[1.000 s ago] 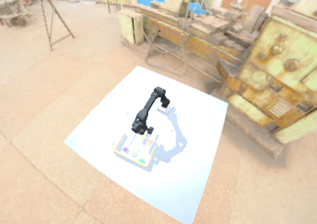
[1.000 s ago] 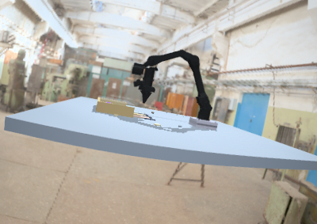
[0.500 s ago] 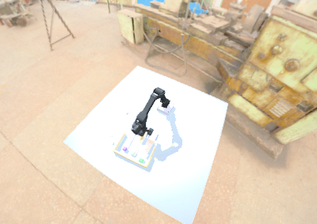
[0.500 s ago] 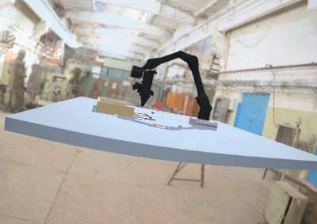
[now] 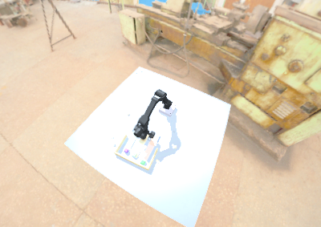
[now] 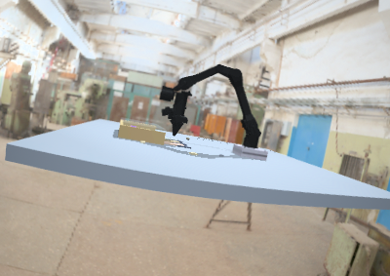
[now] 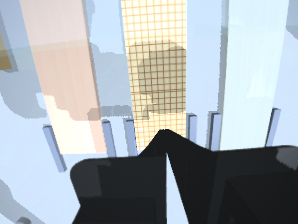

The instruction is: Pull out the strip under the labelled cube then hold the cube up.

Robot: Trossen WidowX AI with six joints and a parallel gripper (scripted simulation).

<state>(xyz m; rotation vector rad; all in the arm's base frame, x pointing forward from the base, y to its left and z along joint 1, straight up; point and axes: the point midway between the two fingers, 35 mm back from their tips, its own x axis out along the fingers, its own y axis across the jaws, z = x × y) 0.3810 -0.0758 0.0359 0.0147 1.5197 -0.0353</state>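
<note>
My gripper [image 5: 143, 138] [image 6: 175, 134] [image 7: 164, 133] is shut with nothing between the fingers. It points down over the near end of the middle strip, low over the table; contact cannot be told. That cream strip [image 7: 157, 27] has a brown grid, and its near end is partly hidden by the fingers. A pinkish strip [image 7: 65, 70] [image 5: 150, 148] lies on the left in the wrist view, and a pale green-white strip [image 7: 252, 60] on the right. A small pale cube [image 5: 136, 156] stands between a purple cube [image 5: 126, 151] and a green cube [image 5: 143, 163]; its label is unreadable here.
A low wooden wall [image 5: 132, 162] [image 6: 141, 133] borders the cubes' end of the strips. Short blue-grey guide posts [image 7: 192, 132] [image 7: 215, 131] stand beside the strips' near ends. The arm's base [image 5: 168, 110] [image 6: 250, 152] is on the white table [image 5: 180, 187] [image 6: 195, 178].
</note>
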